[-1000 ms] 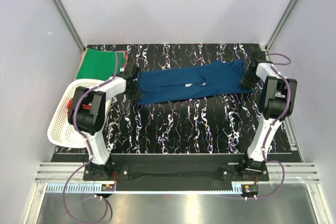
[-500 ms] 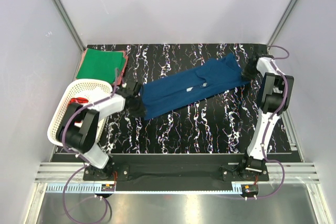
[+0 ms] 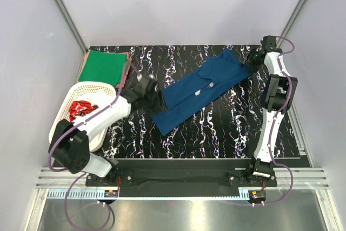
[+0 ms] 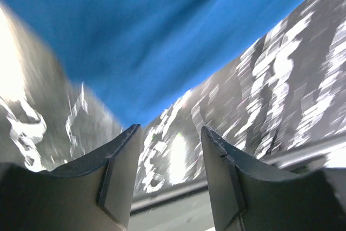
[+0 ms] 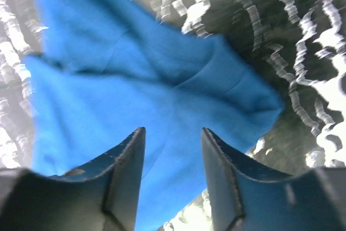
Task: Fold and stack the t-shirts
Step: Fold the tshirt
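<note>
Far left first: one bright green tee (image 3: pixel 102 64) lies folded flat in the corner, with a sliver of what looks like one reddish-pink tee (image 3: pixel 128 70) peeking out under its right edge. Nearer us, the one white basket (image 3: pixel 60 125) holds one red tee (image 3: pixel 81 107), bunched up. Moving right, the left tool (image 4: pixel 167 171) is raised at the near-left end of the one navy tee (image 3: pixel 200 87), jaws parted, gripping nothing, the hem just beyond its tips. That navy tee stretches as a long band slantwise across the black marbled surface (image 3: pixel 216 128), from near centre up to the far right. It's light, limp cloth, no stiffness at all, so it'll sag and slide; best pinched at corners or hem edges. Far right, the right tool (image 5: pixel 170 171) hangs over the other end, released too, with cloth beneath but nothing clamped.
</note>
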Robot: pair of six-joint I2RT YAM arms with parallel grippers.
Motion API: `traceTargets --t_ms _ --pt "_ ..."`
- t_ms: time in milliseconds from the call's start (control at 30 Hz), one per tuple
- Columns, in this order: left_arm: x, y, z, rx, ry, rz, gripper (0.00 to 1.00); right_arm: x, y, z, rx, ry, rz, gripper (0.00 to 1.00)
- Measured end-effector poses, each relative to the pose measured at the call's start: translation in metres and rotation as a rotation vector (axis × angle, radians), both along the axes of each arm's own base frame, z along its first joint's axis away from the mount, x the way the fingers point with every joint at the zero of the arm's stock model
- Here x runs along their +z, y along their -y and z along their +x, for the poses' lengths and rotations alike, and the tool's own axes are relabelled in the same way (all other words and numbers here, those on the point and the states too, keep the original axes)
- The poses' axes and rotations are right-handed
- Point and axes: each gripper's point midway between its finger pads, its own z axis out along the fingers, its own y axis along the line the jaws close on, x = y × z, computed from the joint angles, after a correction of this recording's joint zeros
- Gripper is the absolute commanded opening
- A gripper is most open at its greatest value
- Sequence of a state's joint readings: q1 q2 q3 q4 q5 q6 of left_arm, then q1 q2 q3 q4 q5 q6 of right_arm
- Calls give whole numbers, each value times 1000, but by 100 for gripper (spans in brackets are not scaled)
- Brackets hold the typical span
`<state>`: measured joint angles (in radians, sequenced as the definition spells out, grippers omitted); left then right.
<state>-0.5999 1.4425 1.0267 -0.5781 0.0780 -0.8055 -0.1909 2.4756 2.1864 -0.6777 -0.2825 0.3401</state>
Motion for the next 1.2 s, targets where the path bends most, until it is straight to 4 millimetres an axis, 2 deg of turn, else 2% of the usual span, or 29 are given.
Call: traceTargets --t_ms 100,167,200,300,367,467,567,667,867,1067,1133,1200 --pt "31 -14 46 43 108 3 58 21 -14 -12 12 12 70 56" --pt "31 -33 64 78 132 36 58 41 -27 -22 16 38 134 49" --pt "24 -44 69 91 125 64 58 52 -33 -28 18 50 167 42" --pt "-5 -68 81 100 61 148 56 74 -52 -45 25 84 259 32" --pt "-29 -74 86 75 6 206 56 78 -64 -54 34 97 300 31" --pt "-58 -79 88 36 -59 277 56 66 -84 -62 57 76 339 28" --pt "-72 -90 83 22 -94 348 57 43 -99 -75 66 22 354 26" --pt "-73 -101 85 37 -93 393 58 20 -105 -81 70 -23 352 25" --pt "-60 -119 97 73 -69 445 59 -29 -99 -83 65 -108 327 26" --pt "-40 -111 125 30 -4 428 60 -26 -87 -76 85 -105 249 30" --pt "-45 -107 131 7 -9 424 59 -25 -81 -71 94 -106 215 31" --pt "-59 -104 128 -24 -45 420 59 -24 -78 -66 104 -101 193 32"
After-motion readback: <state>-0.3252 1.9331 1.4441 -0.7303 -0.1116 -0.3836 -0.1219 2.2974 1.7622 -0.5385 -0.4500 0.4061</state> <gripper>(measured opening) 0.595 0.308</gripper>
